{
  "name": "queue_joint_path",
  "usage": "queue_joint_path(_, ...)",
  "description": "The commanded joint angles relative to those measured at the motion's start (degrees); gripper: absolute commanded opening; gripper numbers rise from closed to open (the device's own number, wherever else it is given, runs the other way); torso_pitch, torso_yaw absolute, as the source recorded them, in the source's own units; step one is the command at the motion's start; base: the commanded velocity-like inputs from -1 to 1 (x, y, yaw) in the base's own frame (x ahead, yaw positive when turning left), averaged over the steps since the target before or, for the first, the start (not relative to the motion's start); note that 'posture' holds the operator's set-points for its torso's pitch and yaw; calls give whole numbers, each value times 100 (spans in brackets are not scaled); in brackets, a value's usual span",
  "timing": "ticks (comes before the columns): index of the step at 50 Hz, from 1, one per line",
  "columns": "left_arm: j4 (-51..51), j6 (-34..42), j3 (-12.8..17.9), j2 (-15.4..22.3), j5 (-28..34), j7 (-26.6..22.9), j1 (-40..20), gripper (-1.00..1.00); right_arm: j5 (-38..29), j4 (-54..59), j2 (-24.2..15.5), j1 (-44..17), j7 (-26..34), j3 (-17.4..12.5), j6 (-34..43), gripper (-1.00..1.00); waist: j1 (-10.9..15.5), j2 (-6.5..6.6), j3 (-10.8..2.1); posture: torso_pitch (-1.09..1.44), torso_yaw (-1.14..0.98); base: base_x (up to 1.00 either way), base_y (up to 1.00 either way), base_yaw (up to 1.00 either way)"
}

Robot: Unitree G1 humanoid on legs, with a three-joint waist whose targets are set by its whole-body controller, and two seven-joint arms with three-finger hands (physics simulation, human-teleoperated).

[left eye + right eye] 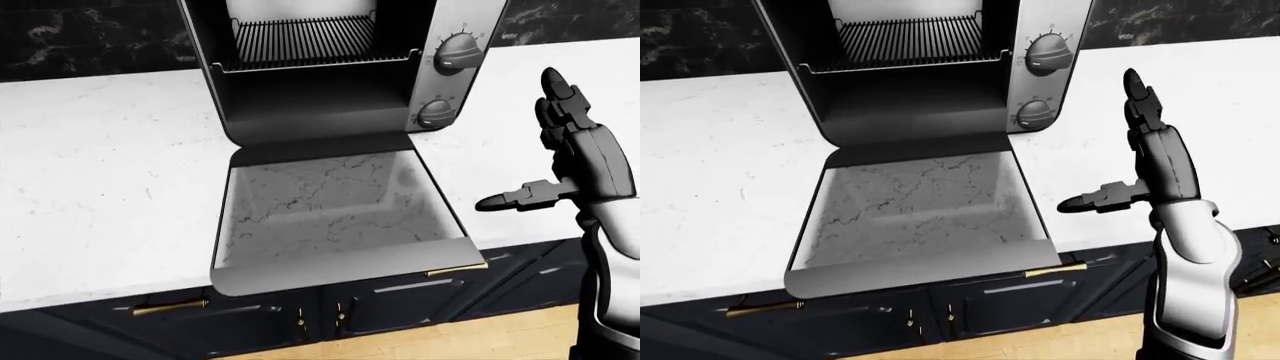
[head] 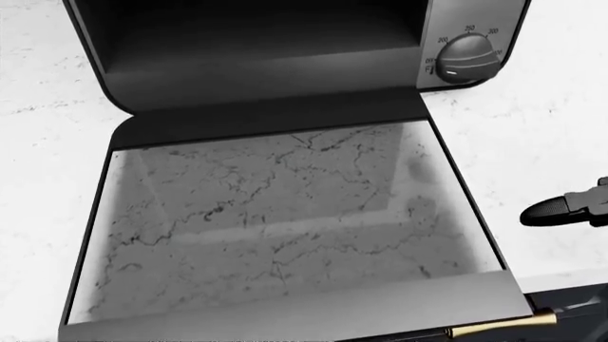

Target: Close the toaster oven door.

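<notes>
Right-eye view shows the robot's right hand, black with three jointed fingers, raised over the right part of the white marble bench. Its fingers are spread wide: two point up toward the wall, the thumb sticks out sideways toward the oven. It grips nothing and touches nothing. The left hand is not in view.

Just left of the thumb lies the toaster oven door, a dark-framed glass panel folded fully down and flat, its hinge at the oven mouth. Its metal lip overhangs the near edge of the bench, above dark navy cabinets with brass handles. The silver and black toaster oven stands toward the far edge of the bench, with a wire rack inside and two round knobs down its right side.

Likely risks: the hand is beside the door, not under it, so a sideways sweep could shove the oven along the bench rather than lift the door. Pushing down on the overhanging lip might tip the oven forward. A thumb hooked only at the door's corner may slip off, letting the door drop back open.
</notes>
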Motion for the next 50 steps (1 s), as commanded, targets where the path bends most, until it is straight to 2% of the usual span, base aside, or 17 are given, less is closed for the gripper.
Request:
queue_joint_path(1, -154, -167, 93, 157, 0, 1, -86, 100, -34, -188, -83, -124, -32, -82, -179, 100, -1, 21, -108, 0, 0, 0, 0, 0)
queue_joint_path(28, -159, -175, 116, 155, -7, -11, -68, 100, -364, -106, 173, 137, 233, 11, -590, 100, -5, 37, -126, 0, 0, 0, 0, 0)
queue_joint_path(38, -205, -124, 125, 160, -31, 7, -78, 100, -412, -110, 189, 116, 205, 35, -646, 100, -5, 37, -129, 0, 0, 0, 0, 0)
queue_joint_path(50, -190, -125, 147, 181, -45, 5, -76, 100, -712, 120, 234, 168, 95, 113, -1057, 100, -8, 41, -132, 0, 0, 0, 0, 0)
